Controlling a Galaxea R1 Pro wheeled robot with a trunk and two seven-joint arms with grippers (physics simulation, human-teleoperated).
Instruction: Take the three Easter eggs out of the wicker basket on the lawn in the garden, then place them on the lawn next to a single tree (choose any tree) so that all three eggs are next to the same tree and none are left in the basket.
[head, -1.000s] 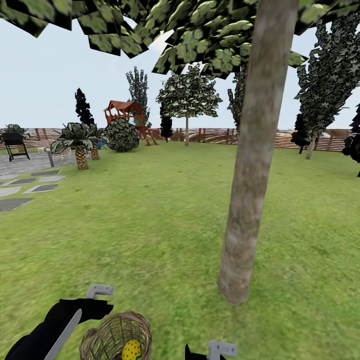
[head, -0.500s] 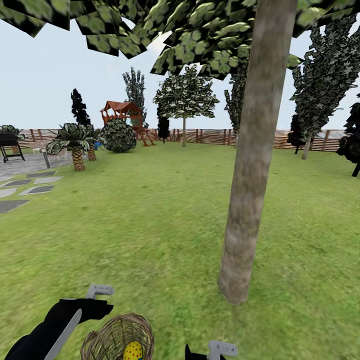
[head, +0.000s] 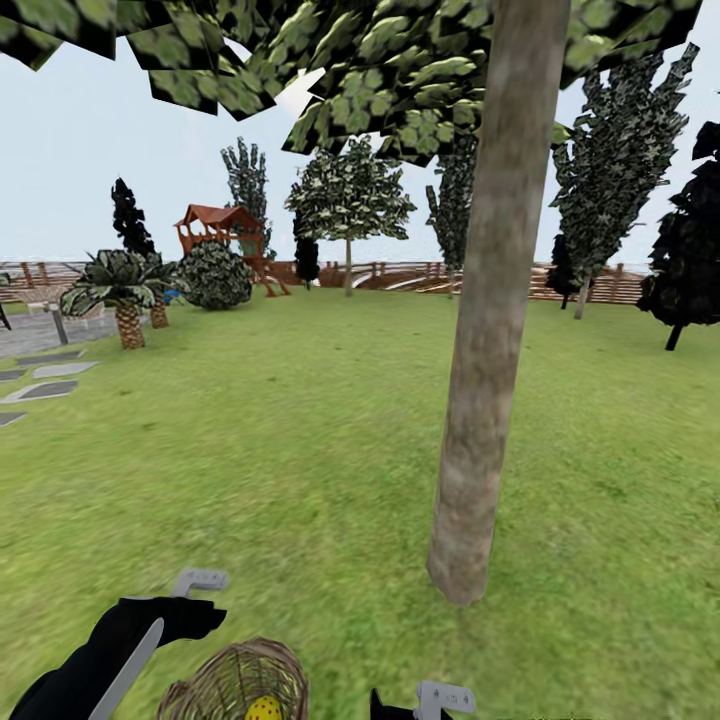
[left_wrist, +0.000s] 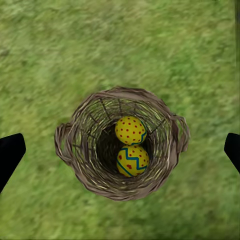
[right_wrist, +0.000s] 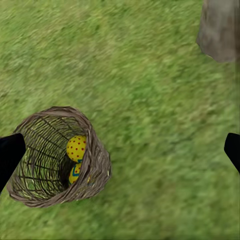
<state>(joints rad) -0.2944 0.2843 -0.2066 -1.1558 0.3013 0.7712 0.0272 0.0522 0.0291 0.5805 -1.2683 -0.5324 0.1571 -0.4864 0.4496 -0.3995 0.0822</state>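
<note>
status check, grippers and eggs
Both grippers open, empty, above the grass. Two eggs visible in the basket, third not seen. Tree just ahead, nothing in the way.

No text, label, brand, number or sign can be read in any of the views. The two small yellow eggs (left_wrist: 131, 146) in the round brown woven wicker basket (left_wrist: 75, 160), at the centre of the left wrist view, bear only painted red dots and blue zigzag stripes, which form no letters or digits. The light grey bracket (head: 444, 696) at the lower edge of the head view, right of centre, carries a few tiny dark marks, too small and blurred to tell whether they are writing.
</note>
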